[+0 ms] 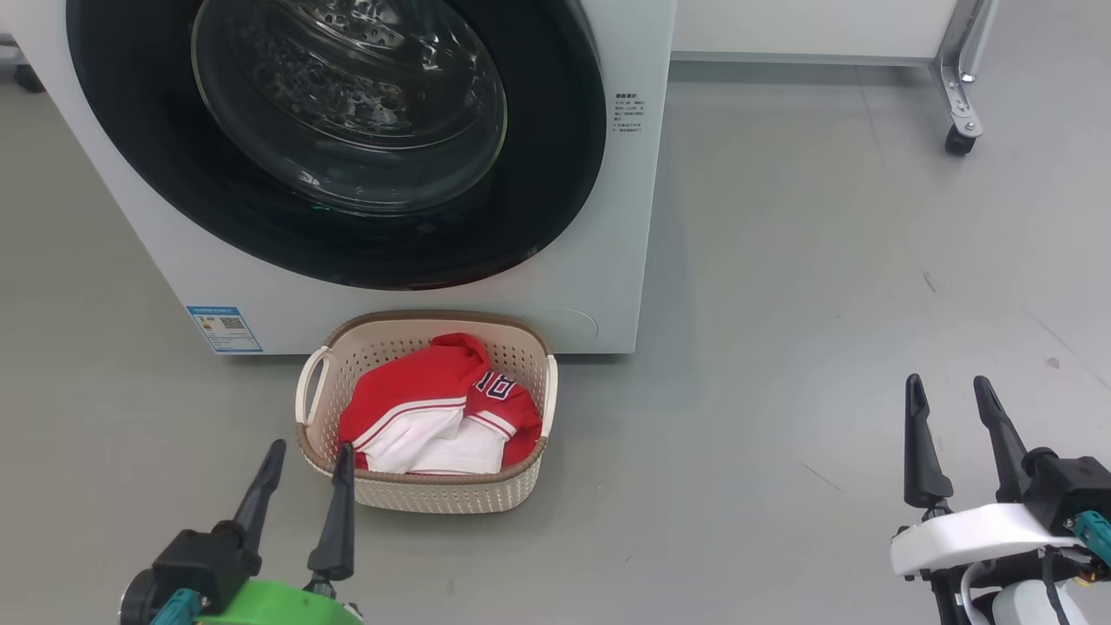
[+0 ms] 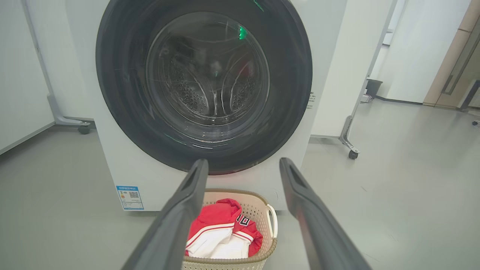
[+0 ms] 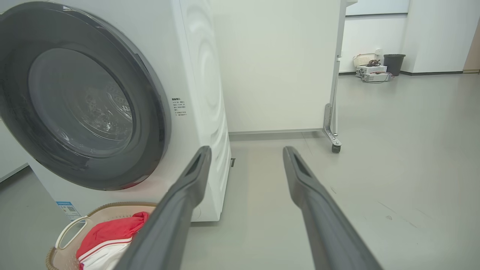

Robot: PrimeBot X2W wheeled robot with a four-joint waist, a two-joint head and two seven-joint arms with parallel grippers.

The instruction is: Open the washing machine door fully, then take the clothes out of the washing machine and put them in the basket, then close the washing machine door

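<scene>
Clothes [image 1: 417, 399] lie bundled in the basket [image 1: 434, 499], which stands on the floor touching or just in front of the washing machine [image 1: 625, 260], below the washing machine door [image 1: 338, 113]. The door sits flush and shut. Left gripper [image 1: 311, 451] hovers just beside the basket, fingers spread, empty. Right gripper [image 1: 947, 386] hangs well apart, likewise spread and empty. All three steps appear complete; nothing appears left.

The basket [image 1: 443, 495] is set on the floor [image 1: 781, 304] directly before the washing machine [image 1: 625, 217], below the washing machine door [image 1: 555, 174]. The clothes [image 1: 408, 391] are contained in the basket. A wheeled frame [image 1: 959, 95] is placed behind, to the right.
</scene>
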